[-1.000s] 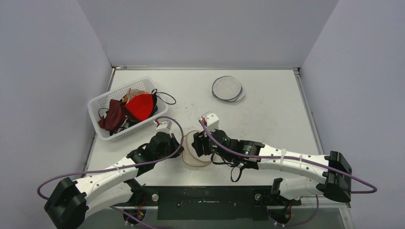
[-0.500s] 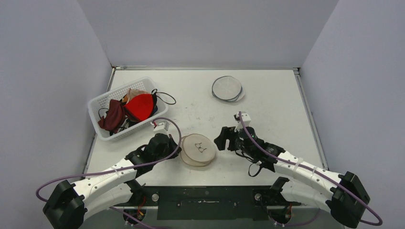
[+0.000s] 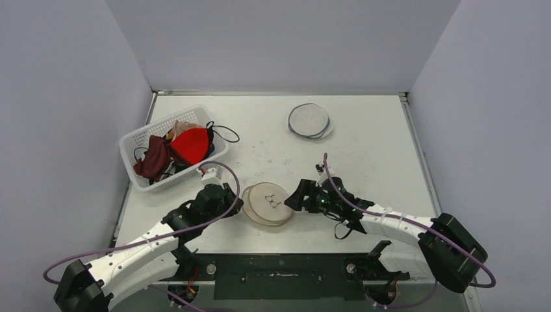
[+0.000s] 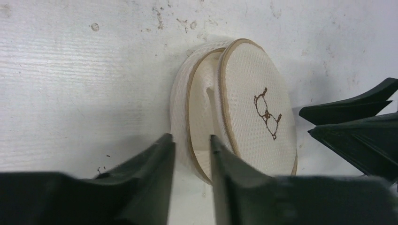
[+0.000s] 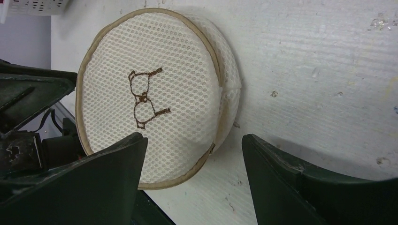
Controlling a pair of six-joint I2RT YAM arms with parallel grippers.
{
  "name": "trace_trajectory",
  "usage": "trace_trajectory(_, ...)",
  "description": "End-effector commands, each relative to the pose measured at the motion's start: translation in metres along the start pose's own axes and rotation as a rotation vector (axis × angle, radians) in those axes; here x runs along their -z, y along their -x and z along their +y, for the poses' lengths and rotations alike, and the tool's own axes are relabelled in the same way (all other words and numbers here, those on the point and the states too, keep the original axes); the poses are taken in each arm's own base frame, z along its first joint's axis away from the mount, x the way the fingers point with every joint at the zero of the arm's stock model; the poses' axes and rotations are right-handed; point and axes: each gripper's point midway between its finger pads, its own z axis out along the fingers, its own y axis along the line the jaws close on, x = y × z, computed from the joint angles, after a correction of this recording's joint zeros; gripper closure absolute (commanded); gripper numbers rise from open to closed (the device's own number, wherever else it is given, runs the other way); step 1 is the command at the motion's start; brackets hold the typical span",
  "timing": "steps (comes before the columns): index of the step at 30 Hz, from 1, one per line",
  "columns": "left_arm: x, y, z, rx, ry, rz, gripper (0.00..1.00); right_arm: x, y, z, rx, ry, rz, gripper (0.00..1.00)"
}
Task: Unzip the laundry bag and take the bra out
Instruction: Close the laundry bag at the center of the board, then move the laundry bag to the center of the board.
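Observation:
The laundry bag [image 3: 268,203] is a round cream mesh pouch with a brown embroidered bra outline, lying near the table's front. In the left wrist view the laundry bag [image 4: 248,112] gapes along its tan edge, showing a pale inside. The bra is hidden. My left gripper [image 3: 238,205] is at the bag's left side; there my left gripper [image 4: 191,140] has its jaws slightly apart, with the lower rim in the gap. My right gripper [image 3: 294,198] is at the bag's right side. Seen from its wrist, my right gripper [image 5: 193,138] is wide open around the laundry bag's [image 5: 150,93] edge.
A white basket [image 3: 156,125] at the left holds red and maroon garments [image 3: 188,144]. A second round mesh bag [image 3: 309,121] lies at the back of the table. Grey walls close in both sides and the back.
My right arm drew off the bag to the right, opened wider and came back low at its right edge. My left jaws parted a little. The bag now gapes open.

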Motion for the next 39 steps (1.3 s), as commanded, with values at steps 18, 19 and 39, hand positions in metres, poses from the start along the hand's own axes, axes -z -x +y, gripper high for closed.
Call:
trace_trajectory(18,0.001,-0.001,-0.031,0.101,-0.181,0.037,0.38,-0.022,-0.006,0.019,0.098,0.116,0.037,0.54)
trace_trajectory(19,0.0,0.0,-0.032,0.103,-0.186,0.038,0.38,-0.023,-0.006,0.021,0.119,0.116,0.039,0.54)
trace_trajectory(39,-0.019,-0.005,-0.006,0.009,-0.05,0.068,0.52,-0.034,-0.019,0.032,0.308,0.048,0.062,0.5)
